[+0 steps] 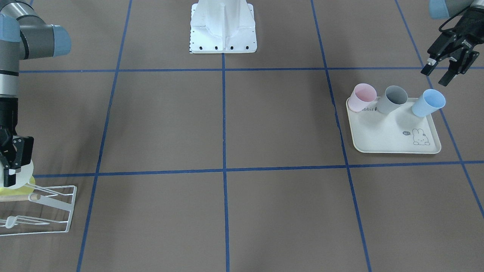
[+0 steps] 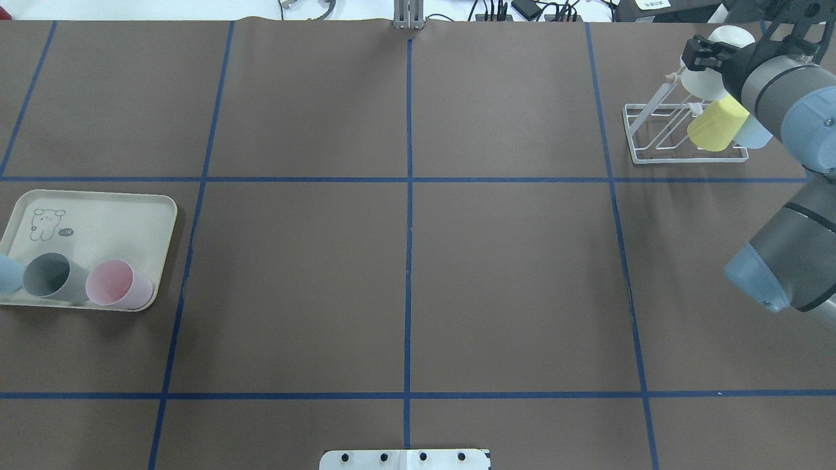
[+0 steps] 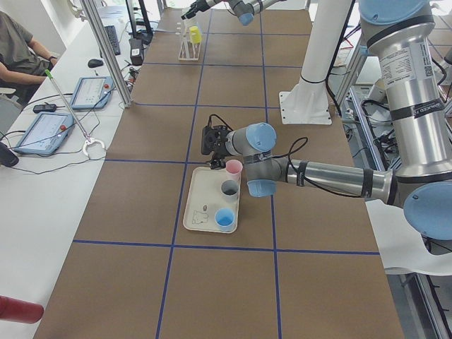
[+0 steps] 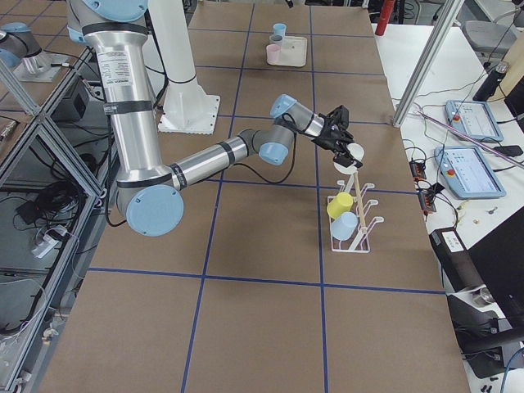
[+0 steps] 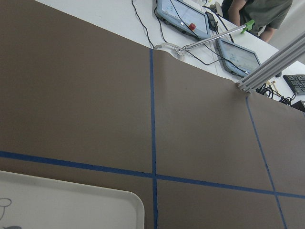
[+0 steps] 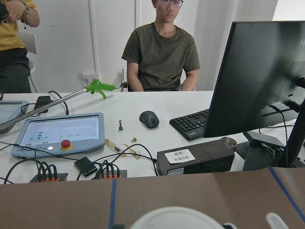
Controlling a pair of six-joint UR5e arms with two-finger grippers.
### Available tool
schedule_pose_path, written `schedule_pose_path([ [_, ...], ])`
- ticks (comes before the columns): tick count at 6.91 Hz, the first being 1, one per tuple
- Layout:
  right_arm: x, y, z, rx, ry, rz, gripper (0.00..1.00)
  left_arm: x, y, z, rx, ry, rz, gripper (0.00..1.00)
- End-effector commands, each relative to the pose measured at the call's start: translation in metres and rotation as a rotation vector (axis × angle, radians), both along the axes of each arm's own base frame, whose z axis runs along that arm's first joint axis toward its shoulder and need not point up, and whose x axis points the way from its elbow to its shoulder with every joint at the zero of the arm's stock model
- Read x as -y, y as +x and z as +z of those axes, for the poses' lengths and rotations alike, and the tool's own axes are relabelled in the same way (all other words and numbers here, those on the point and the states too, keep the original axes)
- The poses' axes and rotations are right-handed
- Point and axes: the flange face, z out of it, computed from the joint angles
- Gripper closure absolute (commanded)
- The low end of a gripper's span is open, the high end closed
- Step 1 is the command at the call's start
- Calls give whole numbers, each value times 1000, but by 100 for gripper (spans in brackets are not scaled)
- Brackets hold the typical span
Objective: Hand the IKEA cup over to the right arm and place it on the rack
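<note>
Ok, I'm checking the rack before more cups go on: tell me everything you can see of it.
The rack is thin white wire with upturned pegs and a light wooden dowel, standing on the brown table at the robot's right. A yellow cup and a pale blue cup sit tilted on its pegs. The right gripper holds a white cup by the dowel's top.

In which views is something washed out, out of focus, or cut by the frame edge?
Overhead view: the strip beyond the mat is washed out to white; the blue cup is cut by the left edge. Front-facing view: even light, soft shadows; the rack runs off the left edge. Right wrist view: the white cup at the bottom looks soft, the desk behind sharp.
</note>
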Motion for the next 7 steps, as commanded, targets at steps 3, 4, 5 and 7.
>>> schedule_pose_path([
  [3, 5, -9, 22, -29, -36, -6, 100, -9, -5, 13, 40, 3, 14, 0],
  [4, 4, -9, 26, -32, -41, -9, 100, -15, -7, 18, 56, 5, 18, 0],
  [5, 2, -14, 30, -38, -46, -16, 100, -15, -7, 21, 58, 1, 18, 0],
  [7, -1, -25, 38, -46, -58, -32, 100, -15, -7, 21, 58, 0, 18, 0],
])
